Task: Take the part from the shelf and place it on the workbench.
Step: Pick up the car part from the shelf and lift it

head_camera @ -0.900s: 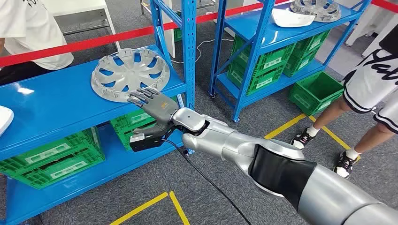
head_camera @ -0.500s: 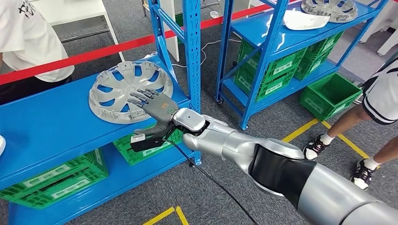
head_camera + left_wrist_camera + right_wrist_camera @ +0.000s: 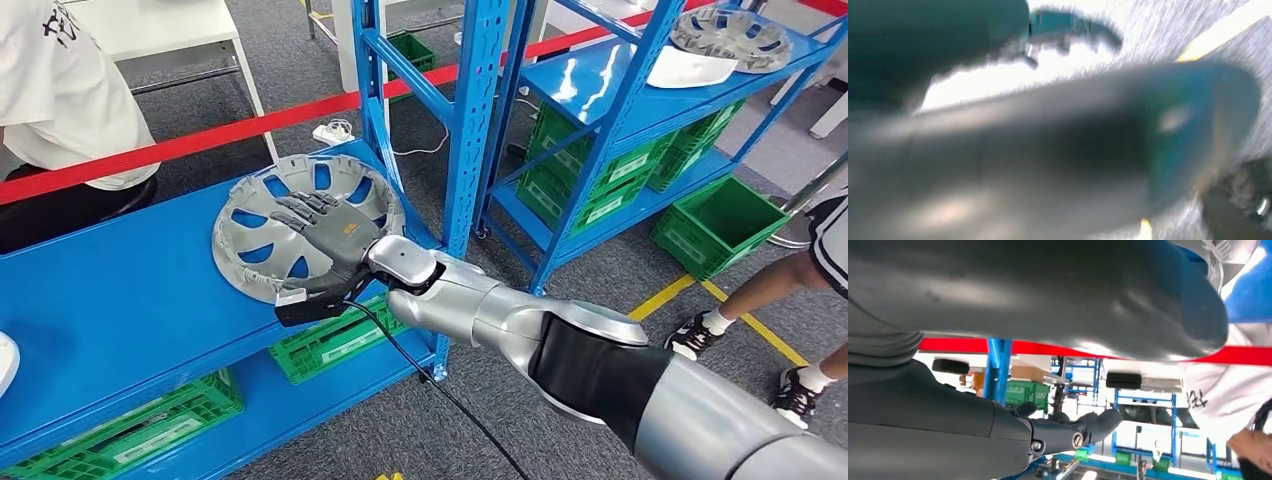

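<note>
1. Since the earlier frames my head camera has swung, so the whole scene sits differently; against that, the right robot hand (image 3: 330, 238) has come forward from the near rim of the silver-grey plastic hubcap (image 3: 300, 235) to lie over its face.
2. Far left in the head view, I see a person in a white T-shirt (image 3: 65, 95) behind the red barrier tape (image 3: 200, 137).
3. Next comes the blue metal shelf (image 3: 120, 290); the hubcap, the part I am after, lies flat on its upper board near the right end, beside the blue upright post (image 3: 470, 130).
4. My right robot hand is spread flat, fingers (image 3: 300, 210) extended and slightly apart above the hubcap's spokes. It has hold of nothing; I cannot tell whether the fingers actually touch the plastic.
5. Below the upper board, green plastic crates (image 3: 335, 345) sit on the lower level of the shelf.
6. A black cable (image 3: 440, 395) hangs from the wrist down toward the grey floor.
7. Further right stands a second blue shelf unit (image 3: 620, 90) with more green crates, and another grey hubcap (image 3: 728, 32) next to a white dish-shaped part (image 3: 690, 68) on its top board.
8. A loose green crate (image 3: 720, 225) sits on the floor beside that unit.
9. At the far right edge, a second person's legs and sneakers (image 3: 800, 395) stand near yellow floor tape (image 3: 740, 310).
10. My left wrist view is a blur, so I cannot tell the left robot hand's state.
</note>
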Tool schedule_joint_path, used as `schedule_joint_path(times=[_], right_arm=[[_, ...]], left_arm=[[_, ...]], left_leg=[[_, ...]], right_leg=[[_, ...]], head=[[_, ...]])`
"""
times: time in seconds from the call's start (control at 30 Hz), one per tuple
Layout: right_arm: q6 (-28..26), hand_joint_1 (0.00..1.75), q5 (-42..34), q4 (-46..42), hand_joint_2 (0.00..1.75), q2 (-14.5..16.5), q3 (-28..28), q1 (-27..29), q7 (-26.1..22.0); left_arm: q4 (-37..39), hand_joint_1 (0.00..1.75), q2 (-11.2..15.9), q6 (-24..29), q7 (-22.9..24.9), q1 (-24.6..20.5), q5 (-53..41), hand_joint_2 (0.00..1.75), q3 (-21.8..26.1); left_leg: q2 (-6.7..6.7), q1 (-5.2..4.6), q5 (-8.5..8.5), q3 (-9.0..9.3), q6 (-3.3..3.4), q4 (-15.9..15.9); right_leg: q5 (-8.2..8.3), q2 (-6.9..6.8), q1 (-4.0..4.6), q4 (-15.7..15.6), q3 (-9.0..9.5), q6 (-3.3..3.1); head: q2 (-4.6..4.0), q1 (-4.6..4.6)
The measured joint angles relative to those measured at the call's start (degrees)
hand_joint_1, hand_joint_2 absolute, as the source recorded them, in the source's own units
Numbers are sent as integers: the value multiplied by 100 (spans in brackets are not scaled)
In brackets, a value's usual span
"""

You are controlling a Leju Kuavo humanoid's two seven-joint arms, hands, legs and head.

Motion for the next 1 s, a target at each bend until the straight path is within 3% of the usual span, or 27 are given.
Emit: schedule_joint_path(times=[0.03,0.07,0.1,0.17,0.2,0.27,0.4,0.47,0.53,0.77,1.0], right_arm=[[1,0,-10,0,0,-13,0,21,0],[-2,0,-20,0,0,-28,0,43,3],[-14,0,-28,0,0,-42,-2,60,12],[-63,0,-34,0,0,-61,-19,71,55],[-96,0,-33,0,0,-69,-31,72,92],[-160,0,-17,-1,0,-77,-60,96,189],[-234,0,15,-4,0,-95,-137,203,351],[-234,0,13,-4,87,-104,-159,248,370],[-191,0,-30,-4,175,-108,-204,295,443],[121,0,-284,-4,175,-130,-433,472,548],[217,0,-377,-4,175,-164,-546,598,516]], left_arm=[[-1,0,0,-1,-3,-5,-7,0,1],[-1,0,-1,-3,-4,-5,-14,0,1],[1,0,-4,-6,-3,0,-22,0,1],[3,0,-10,-10,-2,10,-38,0,1],[3,0,-12,-11,-3,4,-48,0,1],[1,0,-10,-11,-3,-25,-72,0,1],[-4,0,-5,-14,17,-42,-134,0,1],[-5,0,-10,-17,22,-55,-147,0,1],[-5,0,-13,-18,25,-78,-176,0,1],[-5,0,-9,-20,63,-114,-245,0,1],[-5,0,-3,-20,60,-119,-305,0,1]], left_leg=[[-5,0,-45,44,7,0],[-12,0,-93,97,7,2],[-19,0,-140,158,0,4],[-28,0,-228,283,-29,8],[-33,-10,-267,330,-56,16],[-42,-34,-331,375,-107,19],[-32,-51,-351,437,-71,-29],[-23,-49,-330,467,-135,-64],[-22,-50,-325,486,-154,-86],[-22,-50,-331,505,-196,-104],[-22,-51,-333,504,-197,-103]], right_leg=[[-51,-2,-3,340,-267,14],[18,-3,-5,506,-465,20],[205,-5,-8,455,-560,17],[807,-23,-9,-204,-466,-13],[1028,-36,4,-577,-365,-38],[1215,-51,20,-1006,-232,-94],[1206,-27,25,-1056,-176,-144],[1204,-14,27,-1056,-171,-169],[1197,-12,28,-1055,-163,-187],[1178,-12,30,-1053,-151,-216],[1177,-13,26,-1070,-139,-217]], head=[[-1,3],[0,9],[0,15],[0,25],[-1,26],[-1,28],[-1,30],[-1,31],[-1,31],[-1,32],[-1,33]])
